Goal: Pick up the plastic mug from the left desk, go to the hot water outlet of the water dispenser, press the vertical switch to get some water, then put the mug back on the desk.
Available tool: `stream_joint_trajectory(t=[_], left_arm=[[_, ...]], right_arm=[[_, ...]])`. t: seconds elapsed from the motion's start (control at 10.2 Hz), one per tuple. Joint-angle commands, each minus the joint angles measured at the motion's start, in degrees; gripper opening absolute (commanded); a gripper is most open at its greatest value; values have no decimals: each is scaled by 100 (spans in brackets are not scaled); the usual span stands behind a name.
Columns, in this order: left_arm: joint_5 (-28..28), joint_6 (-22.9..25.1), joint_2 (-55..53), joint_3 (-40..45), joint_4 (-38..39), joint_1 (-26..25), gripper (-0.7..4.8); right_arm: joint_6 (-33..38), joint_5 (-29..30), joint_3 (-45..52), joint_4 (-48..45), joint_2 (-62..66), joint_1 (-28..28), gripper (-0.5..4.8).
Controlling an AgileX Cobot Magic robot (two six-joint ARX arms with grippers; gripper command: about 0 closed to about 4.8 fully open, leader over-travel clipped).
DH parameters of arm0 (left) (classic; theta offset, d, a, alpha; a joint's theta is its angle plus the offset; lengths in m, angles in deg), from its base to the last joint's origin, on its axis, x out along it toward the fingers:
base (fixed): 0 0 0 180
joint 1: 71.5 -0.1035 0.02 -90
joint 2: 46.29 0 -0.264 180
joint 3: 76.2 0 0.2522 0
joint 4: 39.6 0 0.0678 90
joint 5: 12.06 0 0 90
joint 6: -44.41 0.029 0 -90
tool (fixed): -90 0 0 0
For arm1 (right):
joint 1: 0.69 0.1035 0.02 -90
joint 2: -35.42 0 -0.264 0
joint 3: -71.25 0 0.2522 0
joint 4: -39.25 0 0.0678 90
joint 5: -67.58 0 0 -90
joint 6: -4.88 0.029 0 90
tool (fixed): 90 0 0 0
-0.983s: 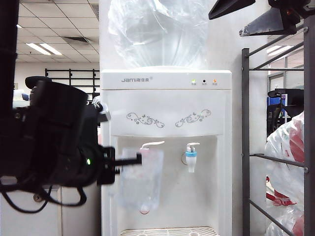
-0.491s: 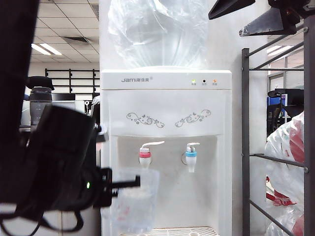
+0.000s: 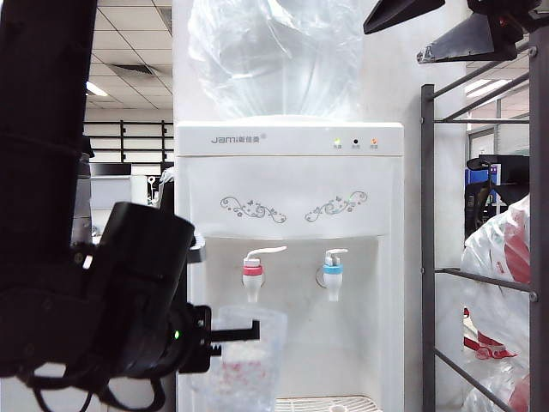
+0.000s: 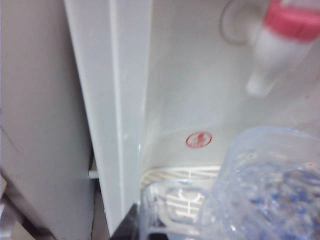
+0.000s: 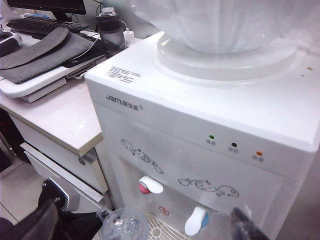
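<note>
My left gripper (image 3: 233,333) is shut on the handle (image 4: 175,205) of the clear plastic mug (image 3: 246,365), which hangs upright low in the water dispenser's (image 3: 292,172) recess. The mug sits below the hot water outlet (image 3: 252,271) with its red collar, apart from it. The vertical switch (image 3: 268,251) juts out above that tap, untouched. In the left wrist view the mug (image 4: 272,190) fills the near corner under the red-collared tap (image 4: 280,45). My right gripper (image 5: 148,225) is open, held high above the dispenser, empty. The left desk (image 5: 65,125) stands beside the dispenser.
A blue-collared tap (image 3: 333,270) is beside the red one, with the drip grille (image 3: 326,402) beneath. A grey metal rack (image 3: 426,257) and red-white bags (image 3: 506,275) stand on the right. A dark bottle (image 5: 111,27), keyboard (image 5: 42,25) and grey pads (image 5: 45,50) lie on the desk.
The left gripper has lowered the mug from right under the red-collared tap, away from the lever. The right arm has not moved.
</note>
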Motion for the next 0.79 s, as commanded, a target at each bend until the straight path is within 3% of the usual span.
stream_joint_trajectory(t=[0.1,0.29,0.79], left_arm=[[127,35,-273,-76,-857,-33,-6],[-96,291,-168,-63,-927,-26,-6],[-120,179,-170,-63,-782,-63,-6]], right_arm=[[-13,37,-20,-76,-4,7,479],[-13,35,-20,-76,-4,7,479],[-15,35,-20,-76,-4,7,479]])
